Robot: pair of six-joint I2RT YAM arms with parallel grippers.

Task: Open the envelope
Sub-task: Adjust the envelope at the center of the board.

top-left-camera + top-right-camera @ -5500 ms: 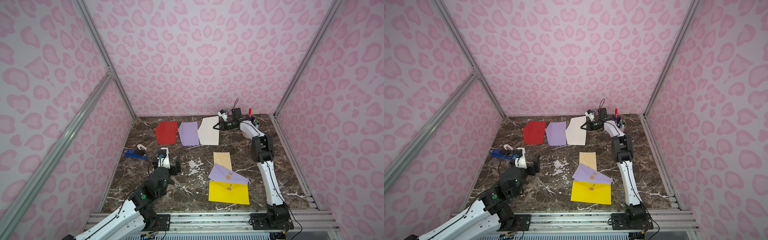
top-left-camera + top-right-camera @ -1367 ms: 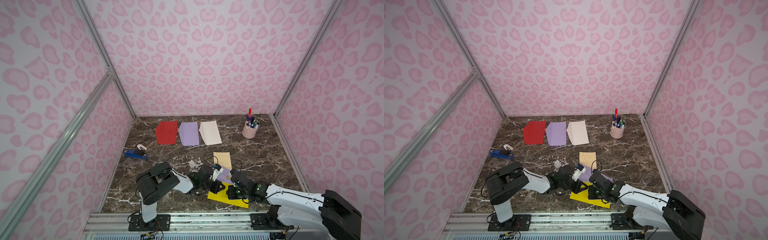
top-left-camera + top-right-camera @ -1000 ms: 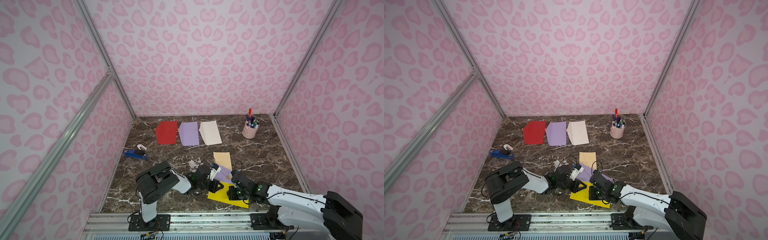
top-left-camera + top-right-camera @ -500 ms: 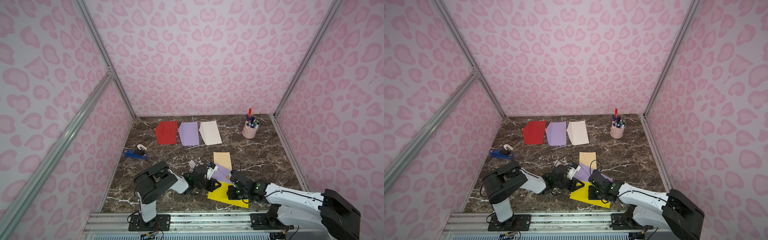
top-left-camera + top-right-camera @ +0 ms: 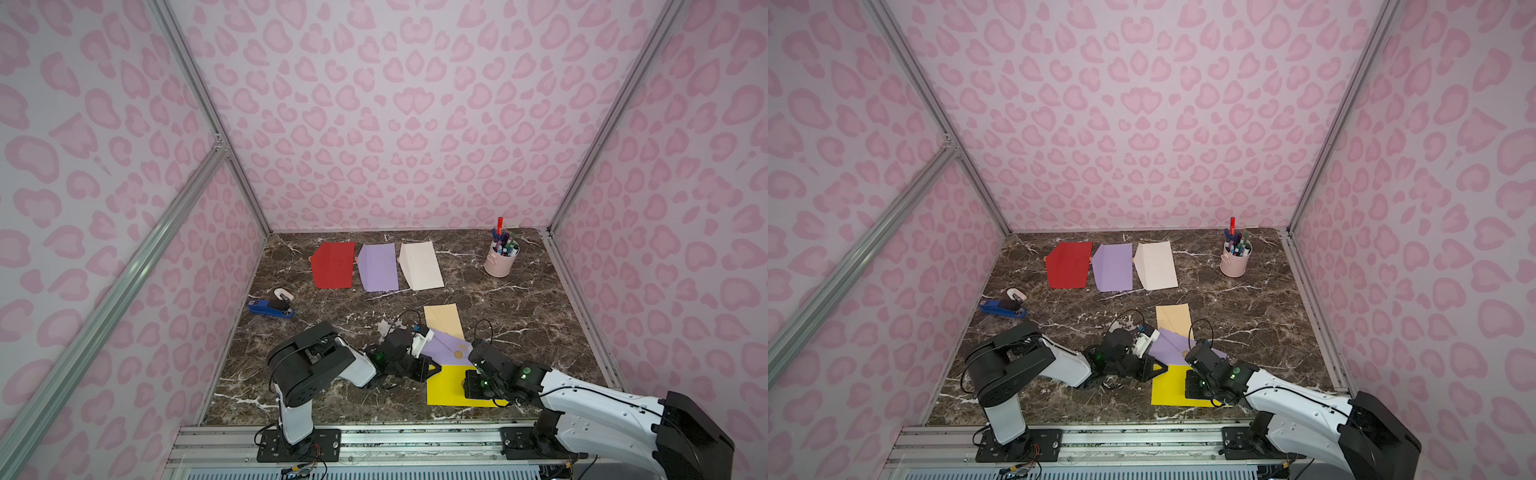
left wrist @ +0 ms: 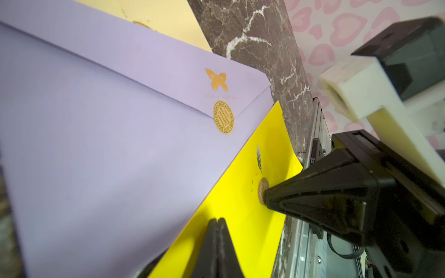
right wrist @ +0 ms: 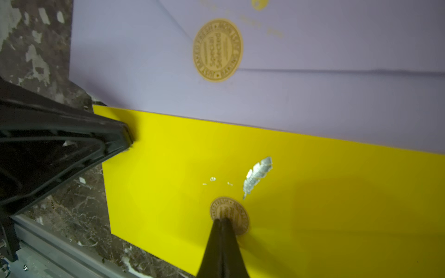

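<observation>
A yellow envelope (image 5: 444,388) (image 5: 1167,388) lies flat near the table's front edge, its flap down under a round gold seal (image 7: 237,211) beside a silver feather mark. A lilac sealed envelope (image 5: 444,347) (image 7: 313,96) lies partly under its far edge. My right gripper (image 7: 224,219) (image 5: 471,382) is shut, its tips pressed on the yellow envelope's seal (image 6: 261,190). My left gripper (image 6: 218,219) (image 5: 436,368) is shut too, with its tip resting on the yellow envelope's (image 6: 240,192) far left corner, and it shows in the right wrist view (image 7: 127,139). Nothing sits between either pair of jaws.
A cream envelope (image 5: 444,318) lies partly under the lilac one. At the back lie a red (image 5: 334,266), a lilac (image 5: 378,268) and a cream (image 5: 419,266) envelope with flaps open. A pink pen cup (image 5: 500,262) stands back right, a blue stapler (image 5: 270,309) left.
Several seconds ago the right arm reached to the back and the left hung mid-left; both have come down onto the yellow envelope. Over the last second the left barely shifts, while the right moves a little to the right.
</observation>
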